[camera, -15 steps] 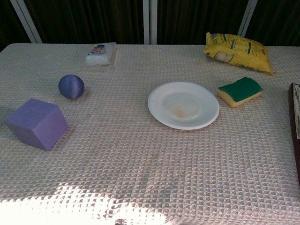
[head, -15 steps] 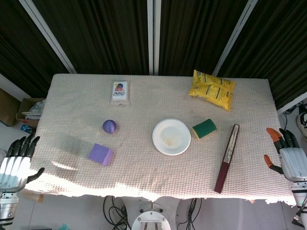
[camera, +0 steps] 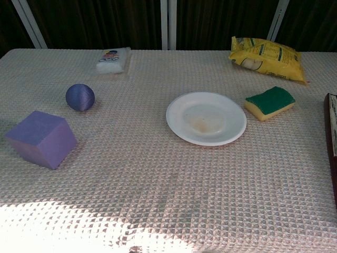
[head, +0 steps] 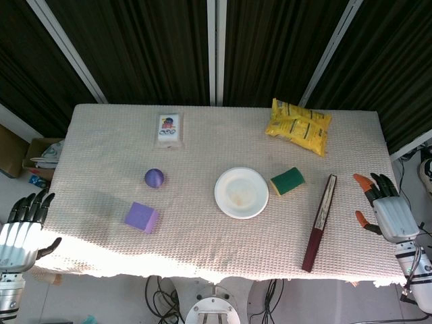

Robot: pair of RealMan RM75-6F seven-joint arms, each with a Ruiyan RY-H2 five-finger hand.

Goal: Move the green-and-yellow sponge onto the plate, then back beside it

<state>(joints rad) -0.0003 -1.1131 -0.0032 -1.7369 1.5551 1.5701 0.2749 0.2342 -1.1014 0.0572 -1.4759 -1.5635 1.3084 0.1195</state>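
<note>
The green-and-yellow sponge (head: 288, 180) (camera: 269, 103) lies green side up on the table, just right of the white plate (head: 241, 193) (camera: 206, 117), apart from it. The plate holds nothing. My right hand (head: 383, 208) hovers at the table's right edge, fingers spread and holding nothing, well to the right of the sponge. Off the front left corner, my left hand (head: 20, 228) also has its fingers apart and holds nothing. Neither hand shows in the chest view.
A long dark red box (head: 320, 221) lies between the sponge and my right hand. A yellow snack bag (head: 298, 125) sits at the back right, a tissue pack (head: 168, 129) at the back left. A purple ball (head: 154, 177) and a purple cube (head: 141, 217) lie left of the plate.
My right hand has moved inward, toward the table's right edge. The left hand has barely moved. The sponge and plate lie as before.
</note>
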